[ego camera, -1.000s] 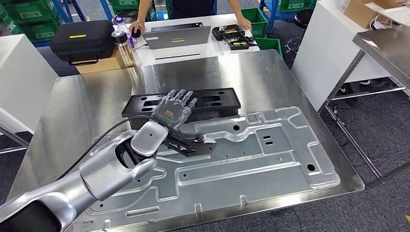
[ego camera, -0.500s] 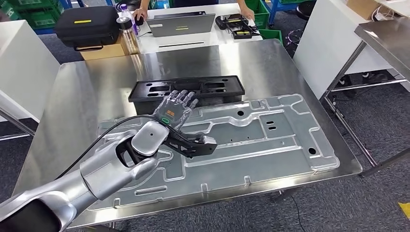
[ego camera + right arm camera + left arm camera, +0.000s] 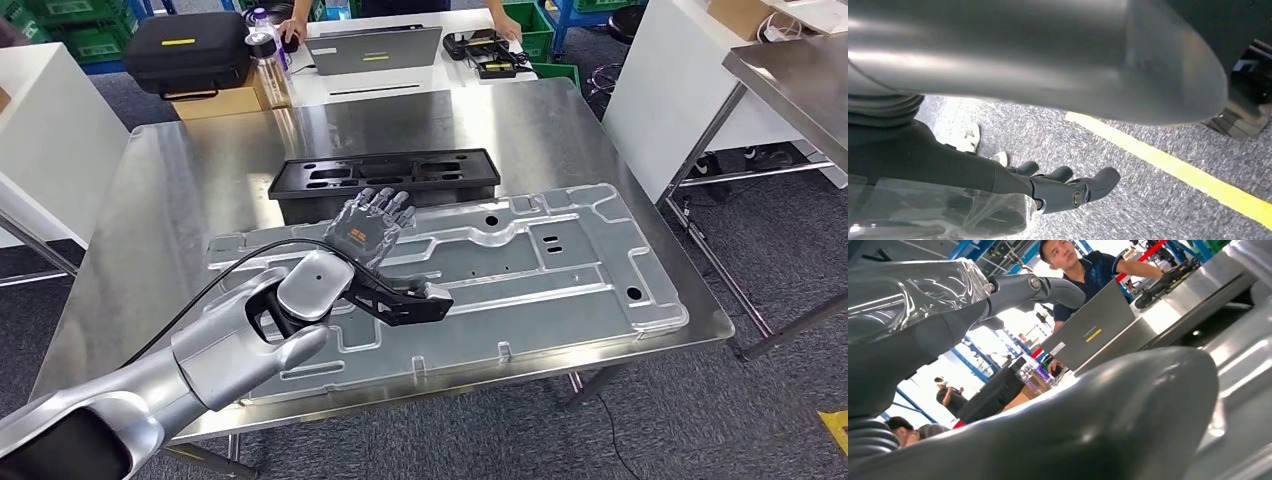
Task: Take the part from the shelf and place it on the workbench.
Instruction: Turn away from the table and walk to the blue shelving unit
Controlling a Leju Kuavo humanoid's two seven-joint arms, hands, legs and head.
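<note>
Left robot hand (image 3: 372, 226) open, fingers spread, empty — above part (image 3: 540, 270) on workbench (image 3: 180, 190).

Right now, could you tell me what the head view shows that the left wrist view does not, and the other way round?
Whole in the head view alone: the large metal part lying flat on the steel workbench, the black tray behind it, and the left hand spread open over the part. Left wrist view alone: the person's upper body and people in the background. Both: the laptop and black case.
</note>
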